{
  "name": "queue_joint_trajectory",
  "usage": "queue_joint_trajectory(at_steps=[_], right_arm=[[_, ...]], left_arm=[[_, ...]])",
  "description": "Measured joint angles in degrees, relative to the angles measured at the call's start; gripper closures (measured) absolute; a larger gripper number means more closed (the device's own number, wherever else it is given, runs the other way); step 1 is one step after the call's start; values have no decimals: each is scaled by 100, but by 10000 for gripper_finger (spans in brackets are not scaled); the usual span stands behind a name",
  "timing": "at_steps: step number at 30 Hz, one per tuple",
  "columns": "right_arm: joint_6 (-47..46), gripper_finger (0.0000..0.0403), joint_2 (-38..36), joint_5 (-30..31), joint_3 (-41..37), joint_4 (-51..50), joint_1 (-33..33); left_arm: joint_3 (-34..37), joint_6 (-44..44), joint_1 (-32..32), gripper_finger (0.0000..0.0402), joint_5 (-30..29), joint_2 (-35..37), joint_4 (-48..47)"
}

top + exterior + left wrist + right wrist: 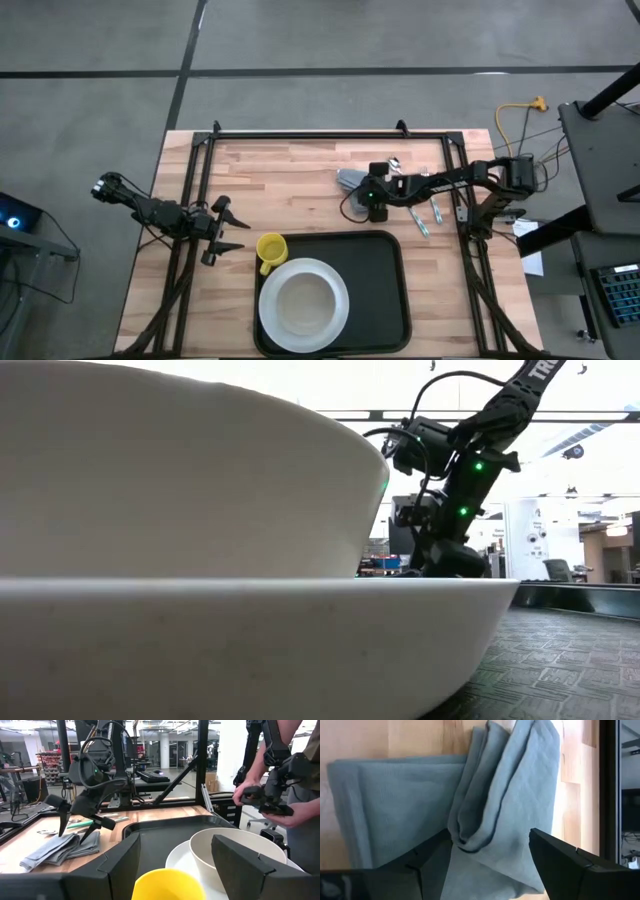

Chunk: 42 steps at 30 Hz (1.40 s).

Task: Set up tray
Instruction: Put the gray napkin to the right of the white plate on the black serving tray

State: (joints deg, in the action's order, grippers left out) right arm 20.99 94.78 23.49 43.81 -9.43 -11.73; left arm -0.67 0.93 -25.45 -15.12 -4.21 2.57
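The black tray [385, 285] lies at the table's near middle and carries a white plate [335, 318] with a white bowl [300, 300] on it; a yellow cup [271, 250] stands at its far left corner. A folded grey cloth [350, 181] lies on the wood beyond the tray. My right gripper [368, 200] hangs open over that cloth [470, 805], one finger on each side of a raised fold [485, 820]. My left gripper [228, 228] is open, level, left of the cup [167, 885] and apart from it. My right gripper points down at the grey cloth, its open fingertips [62, 831] close over the cloth's top layer [60, 847]. Whether they touch it, I cannot tell.
Several utensils [425, 213] lie on the wood right of the cloth. A black frame rail [330, 133] runs along the table's far edge. A person [280, 790] stands beyond the table's near side holding controllers. Bare wood [280, 175] shows left of the cloth.
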Motion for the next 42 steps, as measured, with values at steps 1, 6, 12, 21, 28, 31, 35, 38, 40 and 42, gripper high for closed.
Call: queue_joint_trajectory(at_steps=[1, 6, 12, 21, 28, 31, 35, 38, 40, 42], right_arm=[[-31, 152, -8, -1, 0, 0, -7], [-128, 157, -4, 0, 0, 24, -20], [-136, 183, -4, -1, 0, 133, -35], [-296, 258, -4, -17, 3, 216, -33], [-1135, 310, -12, 267, 11, 230, -28], [-1293, 324, -13, 348, 11, 226, -33], [-1335, 339, -13, 336, 11, 223, -31], [-1229, 345, -11, 318, 9, 172, -31], [-1044, 346, -11, 164, 9, 114, -33], [-874, 345, -9, 72, 7, 89, -25]], left_arm=[[-2, 0, -2, 178, 1, 0, 2], [-1, 0, -1, 178, -1, -2, -1], [-1, 0, 0, 178, 1, 0, -1], [1, 0, -2, 178, -1, 0, -1], [-1, 0, -2, 178, -1, 0, -1], [0, 0, 0, 178, 1, -1, 0], [1, 0, -2, 178, -1, -2, 0], [1, 0, 0, 178, -1, 0, -1], [0, 0, -2, 178, 1, 0, -1], [0, 0, -1, 178, 0, 0, -1]])
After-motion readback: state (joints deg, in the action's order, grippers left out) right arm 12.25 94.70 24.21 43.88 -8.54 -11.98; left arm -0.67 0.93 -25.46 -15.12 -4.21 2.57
